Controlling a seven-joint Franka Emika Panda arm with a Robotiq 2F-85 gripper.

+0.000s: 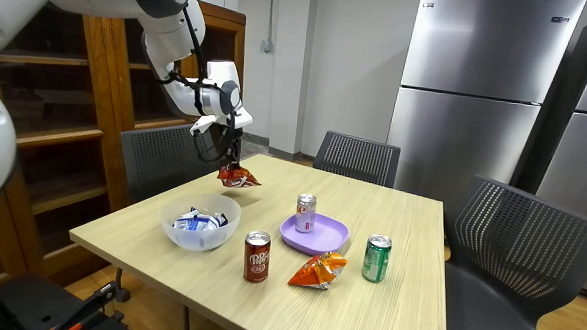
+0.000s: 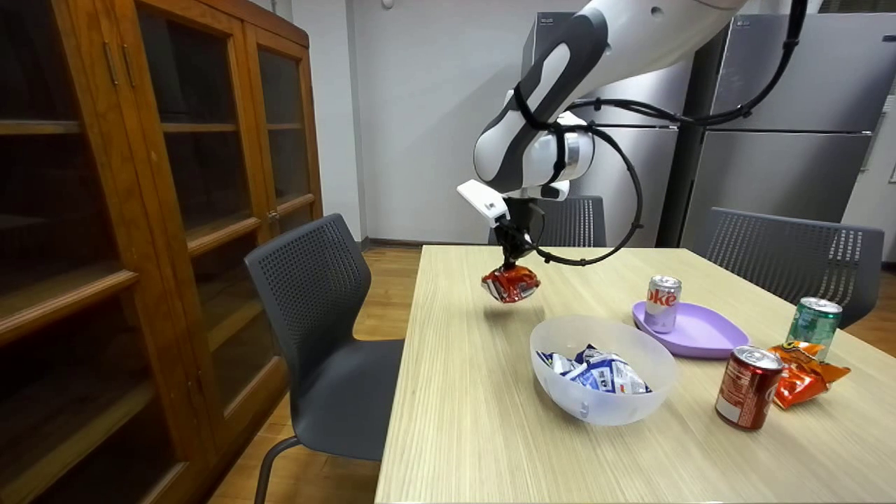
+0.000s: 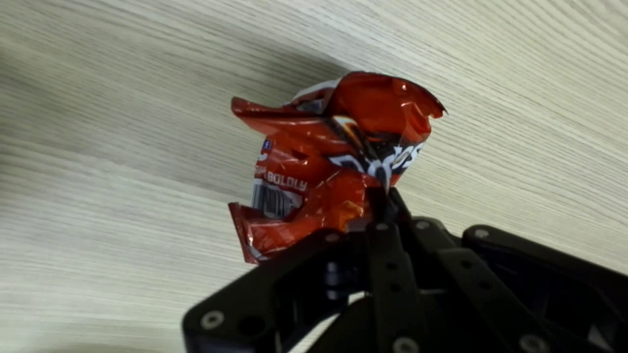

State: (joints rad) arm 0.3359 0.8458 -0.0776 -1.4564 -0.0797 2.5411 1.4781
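Observation:
My gripper is shut on a red snack bag and holds it a little above the table; a shadow lies under it. In an exterior view, the gripper and the bag are beyond the bowl. In the wrist view, the fingertips pinch a fold of the crinkled bag. The nearest thing is a translucent white bowl with blue and white packets inside. A purple plate holds a silver can standing upright.
A dark red can, an orange snack bag and a green can are on the wooden table. Grey chairs stand around it. A wooden glass-door cabinet stands at one side, with steel refrigerators behind.

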